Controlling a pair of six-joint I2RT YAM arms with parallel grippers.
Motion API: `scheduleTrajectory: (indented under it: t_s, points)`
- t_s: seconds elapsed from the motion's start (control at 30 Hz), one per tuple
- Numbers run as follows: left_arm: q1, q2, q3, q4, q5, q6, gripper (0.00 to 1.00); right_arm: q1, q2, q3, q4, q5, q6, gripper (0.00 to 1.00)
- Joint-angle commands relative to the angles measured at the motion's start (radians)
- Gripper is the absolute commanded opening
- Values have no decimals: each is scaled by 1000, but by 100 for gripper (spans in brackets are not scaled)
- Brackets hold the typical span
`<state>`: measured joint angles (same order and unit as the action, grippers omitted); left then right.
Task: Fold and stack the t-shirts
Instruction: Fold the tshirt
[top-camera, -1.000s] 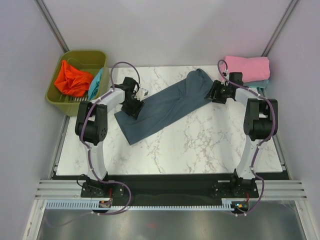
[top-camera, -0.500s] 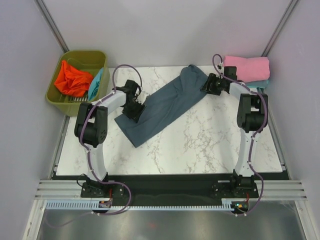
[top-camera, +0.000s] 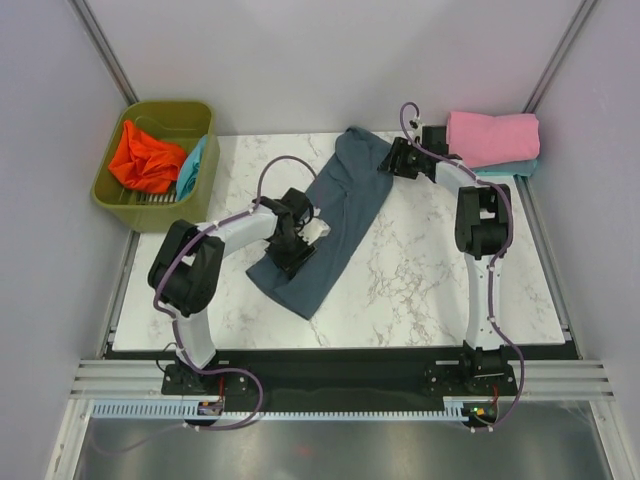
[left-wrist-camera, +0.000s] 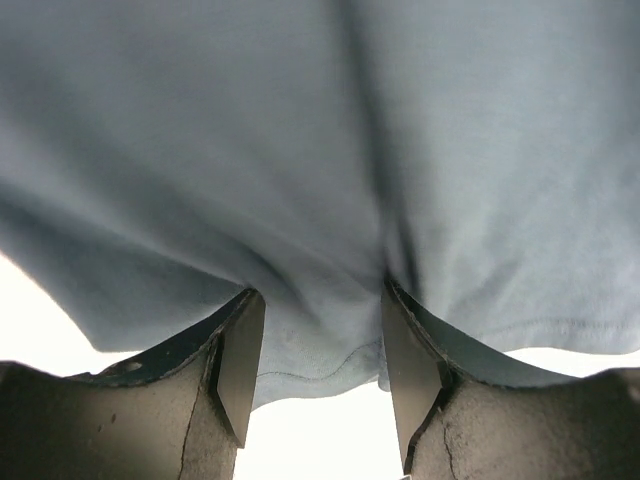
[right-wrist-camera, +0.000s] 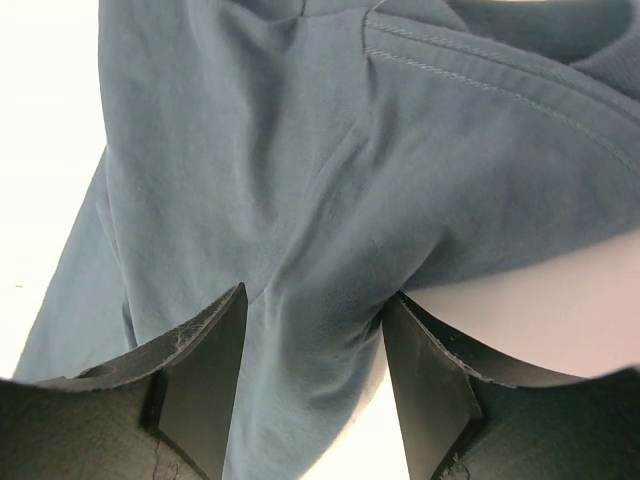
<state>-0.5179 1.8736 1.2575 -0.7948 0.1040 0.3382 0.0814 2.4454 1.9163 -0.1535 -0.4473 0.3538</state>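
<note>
The dark slate blue-grey t-shirt (top-camera: 335, 215) lies as a long folded band running diagonally from the back centre of the table to the front left. My left gripper (top-camera: 295, 240) is part open on its lower left edge; the hem sits bunched between the jaws in the left wrist view (left-wrist-camera: 315, 300). My right gripper (top-camera: 393, 160) is part open on the band's far end, with the cloth (right-wrist-camera: 300, 150) gathered between its jaws (right-wrist-camera: 315, 300). A folded pink t-shirt (top-camera: 492, 138) rests on a teal one (top-camera: 515, 168) at the back right.
An olive-green bin (top-camera: 125, 195) stands off the table's back left corner, holding an orange-red shirt (top-camera: 145, 160) and a teal one (top-camera: 190, 168). The marble table (top-camera: 440, 270) has edges on all sides; grey walls close in behind and beside.
Both grippers have swung the slate shirt: the left gripper moved right and toward the front, the right gripper moved left and back. The band now lies steeper.
</note>
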Motion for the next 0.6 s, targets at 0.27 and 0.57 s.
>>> scheduleTrajectory:
  t_s: [0.27, 0.57]
  points:
    - [-229, -85, -50, -17, 11, -8, 57, 47, 29, 53, 52, -7, 53, 64]
    - [-358, -24, 28, -17, 11, -8, 57, 69, 61, 122, 74, 1, 54, 66]
